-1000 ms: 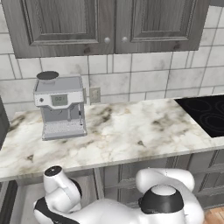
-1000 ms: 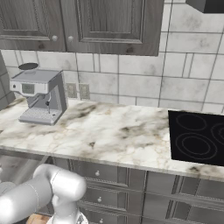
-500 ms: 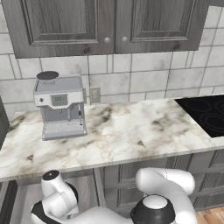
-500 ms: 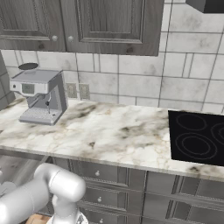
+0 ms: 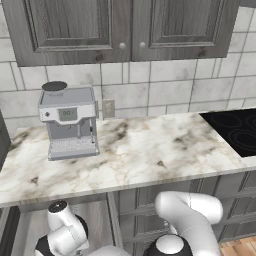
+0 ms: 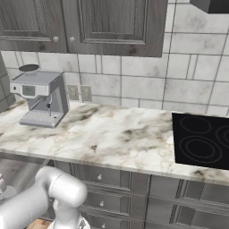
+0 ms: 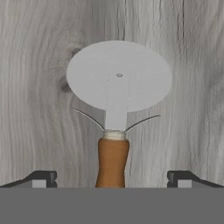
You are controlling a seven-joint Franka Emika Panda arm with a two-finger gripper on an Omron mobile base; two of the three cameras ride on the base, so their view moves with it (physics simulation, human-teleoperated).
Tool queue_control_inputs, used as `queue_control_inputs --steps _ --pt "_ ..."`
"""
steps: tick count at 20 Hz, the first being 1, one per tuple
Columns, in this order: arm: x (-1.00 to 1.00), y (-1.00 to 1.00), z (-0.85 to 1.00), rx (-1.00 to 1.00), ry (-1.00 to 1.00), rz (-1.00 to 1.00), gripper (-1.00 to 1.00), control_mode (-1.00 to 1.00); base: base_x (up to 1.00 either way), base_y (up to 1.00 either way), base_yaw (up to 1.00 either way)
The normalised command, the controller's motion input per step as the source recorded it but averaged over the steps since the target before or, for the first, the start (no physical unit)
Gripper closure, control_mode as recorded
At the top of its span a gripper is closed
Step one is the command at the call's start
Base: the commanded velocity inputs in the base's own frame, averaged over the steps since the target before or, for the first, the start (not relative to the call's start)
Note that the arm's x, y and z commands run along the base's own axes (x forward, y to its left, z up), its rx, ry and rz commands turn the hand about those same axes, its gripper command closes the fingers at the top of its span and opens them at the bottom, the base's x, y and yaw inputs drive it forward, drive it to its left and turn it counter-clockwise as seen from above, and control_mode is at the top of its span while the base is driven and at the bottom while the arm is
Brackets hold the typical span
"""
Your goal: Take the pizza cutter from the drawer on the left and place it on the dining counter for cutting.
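The pizza cutter (image 7: 114,109) lies flat on pale grey wood-grain boards, the drawer floor (image 7: 39,87). Its round silver blade (image 7: 119,74) points toward the top of the hand view and its orange-brown handle (image 7: 112,162) runs down toward me. My gripper (image 7: 112,179) is open directly over the handle's end. One dark fingertip (image 7: 41,178) stands left of the handle and the other (image 7: 181,178) right of it, both well apart from it. The white arm (image 5: 192,220) folds down below the worktop edge. The dining counter is out of view.
A marble worktop (image 5: 150,150) carries a grey coffee machine (image 5: 70,122) at the left and a black cooktop (image 6: 201,141) at the right. Dark grey cabinet doors (image 5: 125,25) hang above. Closed drawer fronts with small knobs (image 6: 99,177) sit under the worktop.
In the left base view the arm's upper links have settled a little lower and turned. The worktop and the things on it have not moved.
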Motion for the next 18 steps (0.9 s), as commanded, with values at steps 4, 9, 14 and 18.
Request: queue_control_inputs --steps 4,9,14,18 --pt "0.00 0.00 -0.23 0.00 0.00 0.00 -1.00 -1.00 0.00 0.00 0.00" --pt "0.00 0.00 -0.22 0.00 0.00 0.00 -1.00 -1.00 0.00 0.00 0.00" --pt "0.00 0.02 -0.21 0.00 0.00 0.00 -1.00 -1.00 0.00 0.00 0.00" --pt "0.00 0.03 -0.25 0.00 0.00 0.00 -1.00 -1.00 0.00 0.00 0.00"
